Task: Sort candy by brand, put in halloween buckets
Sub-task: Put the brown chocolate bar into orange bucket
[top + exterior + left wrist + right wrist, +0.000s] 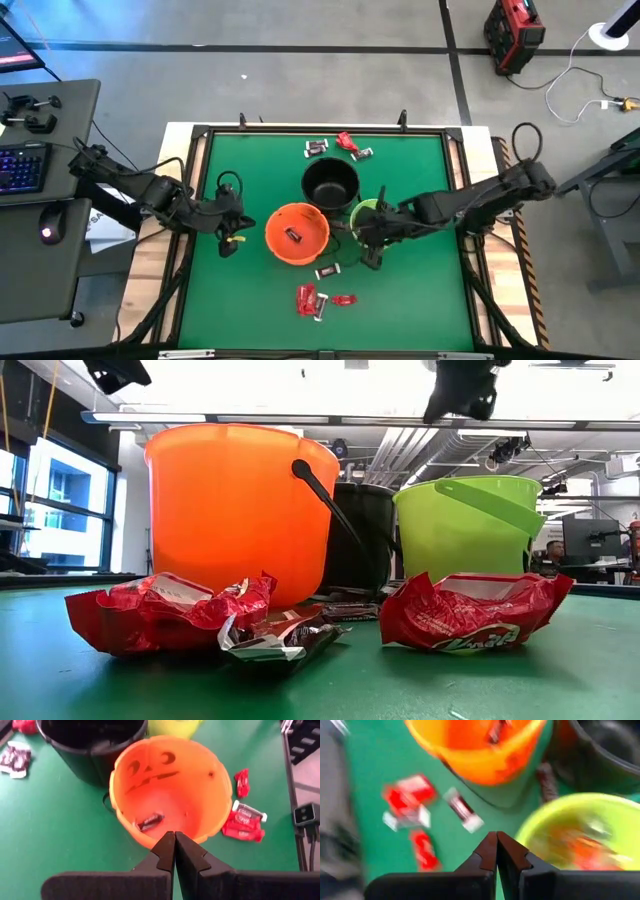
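Three buckets stand together mid-table: black (330,183), orange (297,232) and lime green (366,213). One dark wrapped candy (150,821) lies in the orange bucket. The green bucket (580,835) holds blurred reddish pieces. Loose candy lies near the far edge (316,148) and on the near side: a dark-and-silver piece (328,271) and red ones (307,299). My left gripper (175,836) is shut and empty, above the table just left of the orange bucket. My right gripper (496,837) is shut and empty, at the green bucket's near rim.
Red wrappers (165,610) (470,612) and a brown-silver one (285,640) lie at the near edge before the buckets. The table has a raised dark frame (200,135). Open green mat lies left of the orange bucket and right of the green one.
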Action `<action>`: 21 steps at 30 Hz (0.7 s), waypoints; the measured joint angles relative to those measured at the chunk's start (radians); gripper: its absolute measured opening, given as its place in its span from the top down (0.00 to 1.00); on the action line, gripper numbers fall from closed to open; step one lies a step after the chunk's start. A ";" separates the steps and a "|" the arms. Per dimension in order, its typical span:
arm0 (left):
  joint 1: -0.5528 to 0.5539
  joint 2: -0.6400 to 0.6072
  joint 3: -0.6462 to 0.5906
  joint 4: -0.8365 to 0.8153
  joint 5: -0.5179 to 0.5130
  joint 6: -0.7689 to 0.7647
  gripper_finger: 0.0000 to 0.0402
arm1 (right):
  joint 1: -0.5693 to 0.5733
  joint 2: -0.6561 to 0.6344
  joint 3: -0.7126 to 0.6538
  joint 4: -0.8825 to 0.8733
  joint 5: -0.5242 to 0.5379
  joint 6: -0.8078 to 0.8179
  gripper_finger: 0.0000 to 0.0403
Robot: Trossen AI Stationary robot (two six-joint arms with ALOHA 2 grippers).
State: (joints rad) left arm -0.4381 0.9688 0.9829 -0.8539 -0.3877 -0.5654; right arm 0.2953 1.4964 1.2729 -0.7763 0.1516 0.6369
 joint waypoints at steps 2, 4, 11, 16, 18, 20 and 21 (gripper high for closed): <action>0.001 0.000 0.000 0.037 -0.022 0.019 1.00 | -0.010 -0.040 -0.065 0.163 -0.007 0.051 1.00; 0.009 0.000 0.000 0.089 -0.034 0.052 1.00 | -0.024 -0.062 -0.104 0.302 -0.005 0.047 1.00; 0.089 0.000 0.000 0.299 -0.045 0.178 1.00 | -0.127 -0.064 -0.118 0.369 -0.076 -0.226 1.00; 0.167 0.000 0.000 0.414 -0.121 0.180 1.00 | -0.220 -0.064 -0.118 0.368 -0.183 -0.442 1.00; 0.197 0.000 0.000 0.454 -0.167 0.141 1.00 | -0.253 -0.064 -0.118 0.355 -0.224 -0.541 1.00; 0.225 0.000 0.000 0.476 -0.194 0.100 1.00 | -0.283 -0.064 -0.118 0.339 -0.270 -0.646 1.00; 0.238 0.000 0.000 0.483 -0.198 0.077 1.00 | -0.296 -0.064 -0.118 0.330 -0.296 -0.692 1.00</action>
State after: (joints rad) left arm -0.2002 0.9684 0.9829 -0.3711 -0.5854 -0.4889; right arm -0.0011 1.4322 1.1545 -0.4460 -0.1444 -0.0546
